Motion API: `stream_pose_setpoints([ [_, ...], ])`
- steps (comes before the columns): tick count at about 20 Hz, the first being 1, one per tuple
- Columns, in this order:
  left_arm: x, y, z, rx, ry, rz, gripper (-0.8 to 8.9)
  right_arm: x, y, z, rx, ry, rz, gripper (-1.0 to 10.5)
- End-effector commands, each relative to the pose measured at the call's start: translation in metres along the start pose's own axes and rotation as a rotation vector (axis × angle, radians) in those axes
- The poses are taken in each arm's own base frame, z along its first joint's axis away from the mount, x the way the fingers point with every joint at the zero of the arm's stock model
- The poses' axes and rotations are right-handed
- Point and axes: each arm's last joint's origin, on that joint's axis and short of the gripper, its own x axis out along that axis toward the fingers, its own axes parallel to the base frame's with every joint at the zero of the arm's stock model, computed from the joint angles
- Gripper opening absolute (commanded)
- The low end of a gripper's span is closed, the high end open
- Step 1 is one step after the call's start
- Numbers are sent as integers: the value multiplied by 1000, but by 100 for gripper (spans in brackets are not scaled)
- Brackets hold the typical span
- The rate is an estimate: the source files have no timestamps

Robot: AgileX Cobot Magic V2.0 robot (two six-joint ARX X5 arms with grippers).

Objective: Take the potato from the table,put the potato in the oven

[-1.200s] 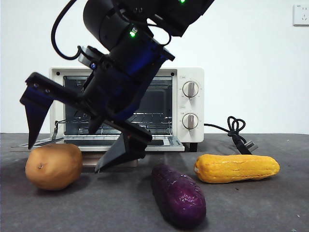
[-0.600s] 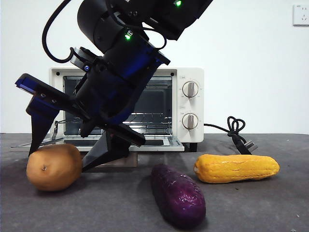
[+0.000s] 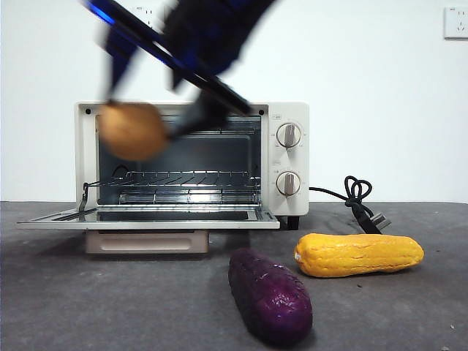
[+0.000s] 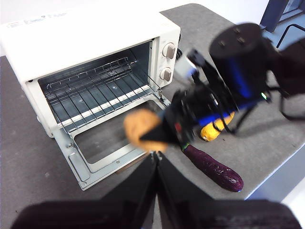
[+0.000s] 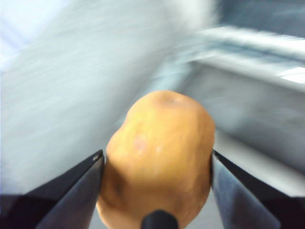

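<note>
Tan-orange potato [image 3: 132, 131], cream-white oven [image 3: 285, 157] with dark interior and 2 silver-grey knobs. Dark grey table [image 3: 110, 307], deep purple eggplant, bumpy yellow vegetable [image 3: 358, 254]. Black right gripper [image 5: 157, 167] jaws; black cord [image 3: 356, 196].

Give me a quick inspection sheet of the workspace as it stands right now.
Surface: dark grey table, faint pale specks.
Job's things: potato lifted off the table, in front of the oven; oven door down, wire rack bare.
Clutter: purple eggplant and yellow vegetable on the table.
Grippers: right gripper clamps the potato, blurred; left gripper shut, holding nothing, high above the scene.
Cables: black oven cord coiled beside the oven.
Surroundings: white wall, socket.
</note>
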Motion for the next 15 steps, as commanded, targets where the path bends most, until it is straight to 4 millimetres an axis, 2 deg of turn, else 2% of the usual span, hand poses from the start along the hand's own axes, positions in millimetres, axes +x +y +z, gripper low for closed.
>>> stream_pose_setpoints([
  [1,1,0,-2,10,6,2,-8,10,-27,5,27,-45,-68,-17],
  [3,1,0,-2,10,7,2,-8,11,-49,16,91,-118,-103,-17],
  [7,1,0,-2,10,5,-10,-8,20,-78,22,172,-189,-145,-17],
  [13,1,-1,-2,9,2,-53,-8,41,-96,22,218,-319,-192,-17],
  [15,1,-1,-2,7,9,-52,-8,48,-100,17,234,-312,-214,-17],
])
